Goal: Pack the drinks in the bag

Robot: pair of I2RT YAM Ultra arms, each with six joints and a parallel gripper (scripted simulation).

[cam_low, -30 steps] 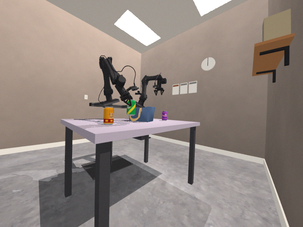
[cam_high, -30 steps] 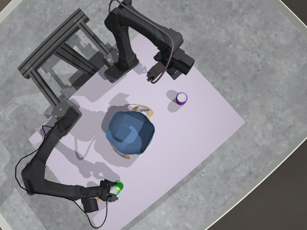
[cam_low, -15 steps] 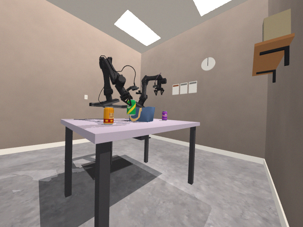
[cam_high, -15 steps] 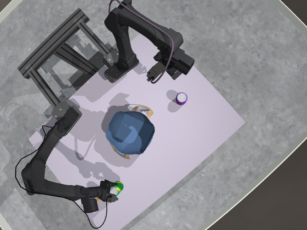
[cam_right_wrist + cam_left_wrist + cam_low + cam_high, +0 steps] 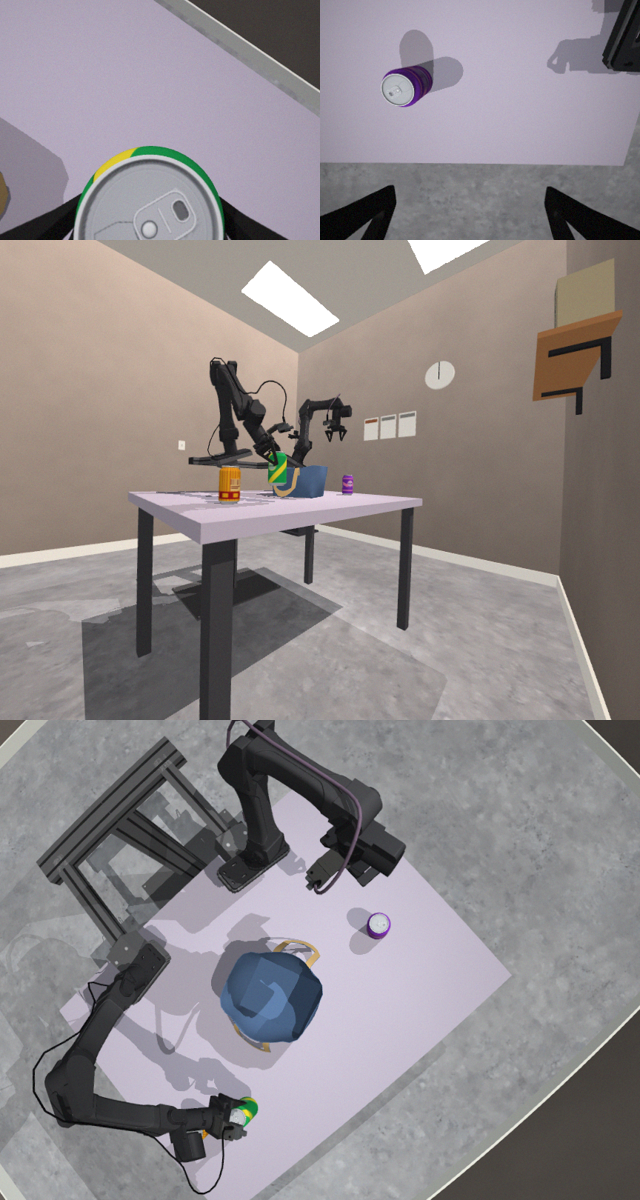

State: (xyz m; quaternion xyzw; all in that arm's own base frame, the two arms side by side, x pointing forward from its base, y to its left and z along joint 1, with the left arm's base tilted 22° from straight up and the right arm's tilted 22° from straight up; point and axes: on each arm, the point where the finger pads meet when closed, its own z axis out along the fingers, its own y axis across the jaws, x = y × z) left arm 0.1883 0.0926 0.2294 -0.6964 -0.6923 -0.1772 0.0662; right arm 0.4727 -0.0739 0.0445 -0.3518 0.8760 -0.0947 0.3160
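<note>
Matt, faceted blue cloth on the bag (image 5: 271, 996) (image 5: 310, 481), mid-frame from above — smooth, shiny bare metal on the can lids (image 5: 378, 923) (image 5: 398, 90) (image 5: 148, 192) — rough, mottled grey on the floor (image 5: 516, 833) (image 5: 335, 663) (image 5: 475, 200).
</note>
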